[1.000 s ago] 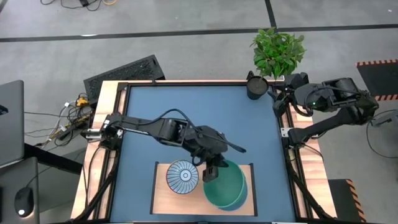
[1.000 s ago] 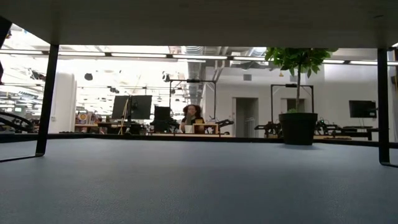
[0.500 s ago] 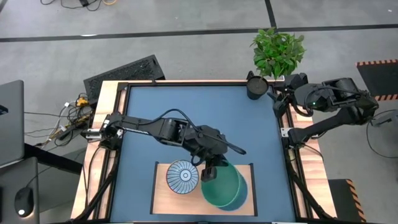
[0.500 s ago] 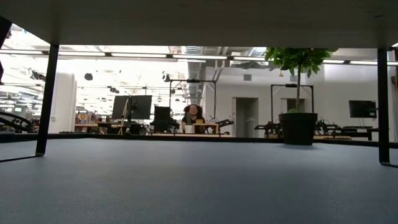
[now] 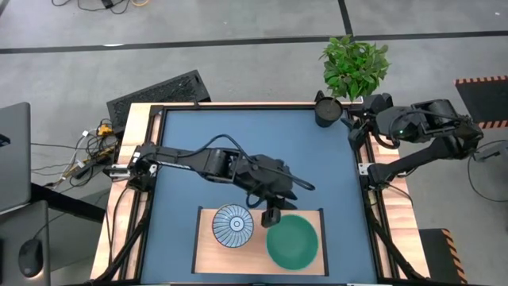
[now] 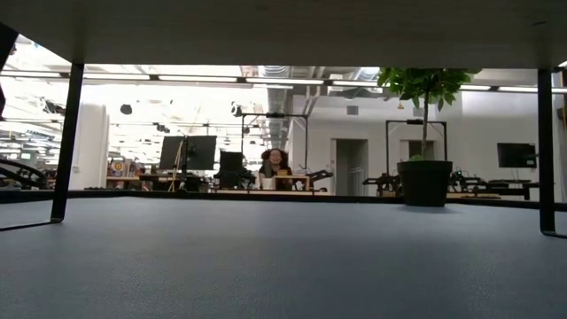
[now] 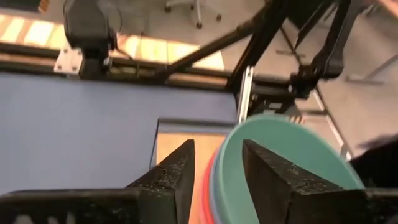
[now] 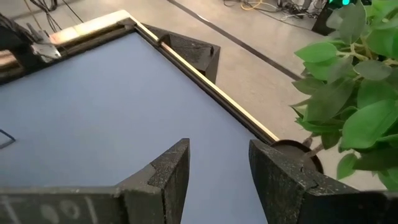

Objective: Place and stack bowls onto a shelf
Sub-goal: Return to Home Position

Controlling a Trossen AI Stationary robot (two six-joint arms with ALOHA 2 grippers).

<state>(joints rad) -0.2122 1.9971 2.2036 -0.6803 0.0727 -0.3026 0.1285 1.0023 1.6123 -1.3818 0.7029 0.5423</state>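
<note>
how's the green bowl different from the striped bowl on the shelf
The green bowl is wider; the striped bowl is smaller. The green bowl is plain; the striped bowl has blue-and-white radial stripes. The green bowl tops a stack of other bowls, seen in the left wrist view; what's under the striped bowl is hidden. Both sit upright, side by side on the shelf. The left gripper is open beside the green bowl.

dark jointed tubes. a black cable (image 5: 225,141) loops over the left arm (image 5: 184,157); the right arm (image 5: 432,131), beside the plant (image 5: 355,63), shows a green light. fingers (image 7: 177,177) are black, grainy wedges.
</note>
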